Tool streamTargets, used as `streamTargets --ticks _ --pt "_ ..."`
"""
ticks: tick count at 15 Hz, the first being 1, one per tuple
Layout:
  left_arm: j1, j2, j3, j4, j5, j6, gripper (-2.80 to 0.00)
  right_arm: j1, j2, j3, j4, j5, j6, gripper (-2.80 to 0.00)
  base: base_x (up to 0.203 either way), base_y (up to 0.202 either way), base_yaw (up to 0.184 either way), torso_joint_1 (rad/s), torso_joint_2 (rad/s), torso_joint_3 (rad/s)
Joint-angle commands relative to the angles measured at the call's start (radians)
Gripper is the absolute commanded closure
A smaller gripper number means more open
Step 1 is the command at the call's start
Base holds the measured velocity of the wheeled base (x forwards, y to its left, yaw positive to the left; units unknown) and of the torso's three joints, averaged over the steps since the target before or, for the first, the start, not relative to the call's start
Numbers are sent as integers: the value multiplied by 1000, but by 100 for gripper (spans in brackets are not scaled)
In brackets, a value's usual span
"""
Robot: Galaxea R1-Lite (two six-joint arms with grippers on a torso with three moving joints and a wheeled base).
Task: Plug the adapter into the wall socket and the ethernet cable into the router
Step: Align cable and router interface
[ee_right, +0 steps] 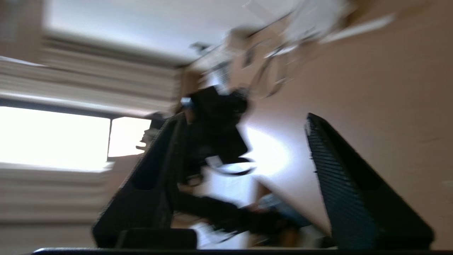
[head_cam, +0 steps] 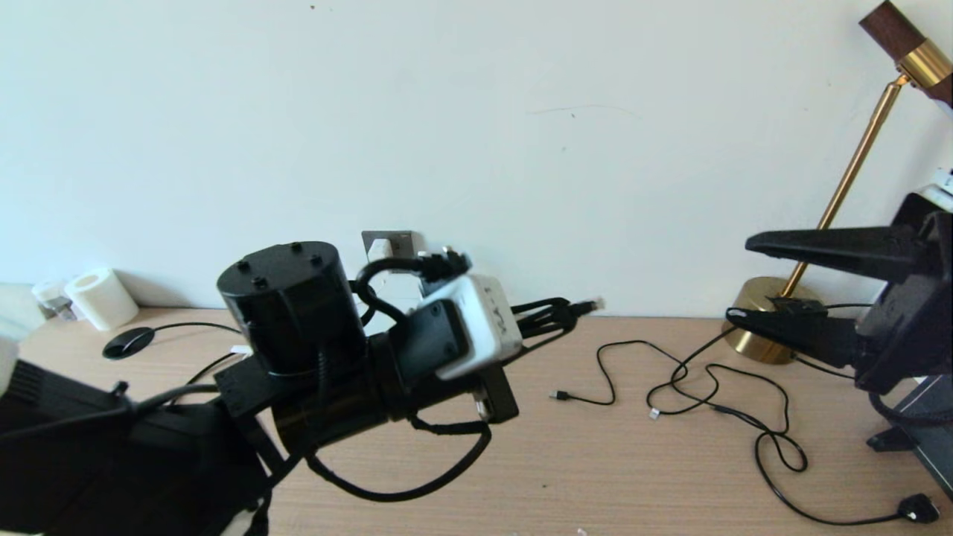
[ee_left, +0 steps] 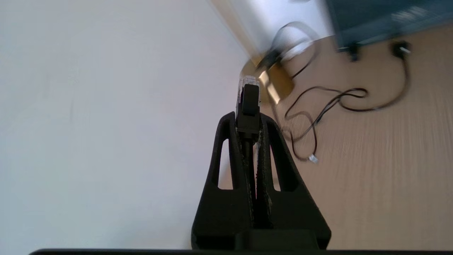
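Nearest the head camera: black left arm with a cylindrical joint housing and a white wrist camera block, reaching across the light wood-grain tabletop (head_cam: 670, 476) toward the wall. Left gripper (ee_left: 249, 118): black fingers pressed together, pinching the black boot of the ethernet cable (ee_left: 248, 102), whose clear plastic plug tip sticks out past the fingertips and is held in the air above the table, near the white wall.

Right gripper (head_cam: 733, 277): at the right edge of the head view, two long black fingers spread wide, nothing between them, hovering above the table in front of the lamp base.

Dark grey square wall socket (head_cam: 392, 244): on the wall just above the table edge, partly hidden behind the left arm. Small white adapter (head_cam: 379, 249): seated in that socket.

Router: white, mostly hidden behind the left arm in the head view, blurred at the top of the right wrist view.

Other items: brass floor-style lamp (head_cam: 849, 179) with round base at the right rear; thin black cables (head_cam: 715, 394) looped loosely across the right half of the table, ending in a black plug near the front right corner; white paper roll (head_cam: 100, 298) and a flat black oval object (head_cam: 128, 342) at the left rear.
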State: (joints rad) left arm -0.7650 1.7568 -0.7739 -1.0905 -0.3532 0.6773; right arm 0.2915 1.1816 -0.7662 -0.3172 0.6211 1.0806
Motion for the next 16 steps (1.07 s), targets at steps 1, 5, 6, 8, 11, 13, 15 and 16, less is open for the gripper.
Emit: streamTargets --ticks 1,5,6,8,11,13,15,16 --pt "11 -32 31 -17 260 -331 0 -5 -96 28 97 -174 -324 0 0 0 0 0 0 0" --pt "70 -14 77 27 524 -701 0 -9 -353 192 222 -481 -715 0 0 0 0 0 0 0" --pt "108 -7 89 44 541 -727 0 -10 -427 220 279 -548 -808 0 0 0 0 0 0 0" --pt "205 8 115 54 546 -742 0 -10 -583 251 430 -679 -921 0 0 0 0 0 0 0" --pt "332 46 169 60 546 -769 0 -53 -783 284 627 -848 -976 0 0 0 0 0 0 0" --pt "383 77 199 77 571 -771 0 -214 -886 310 693 -875 -1007 0 0 0 0 0 0 0" --pt "399 109 173 96 630 -772 0 -276 -1013 365 711 -849 -1026 0 0 0 0 0 0 0" --pt "400 132 157 98 638 -772 0 -283 -1081 410 709 -805 -1035 0 0 0 0 0 0 0"
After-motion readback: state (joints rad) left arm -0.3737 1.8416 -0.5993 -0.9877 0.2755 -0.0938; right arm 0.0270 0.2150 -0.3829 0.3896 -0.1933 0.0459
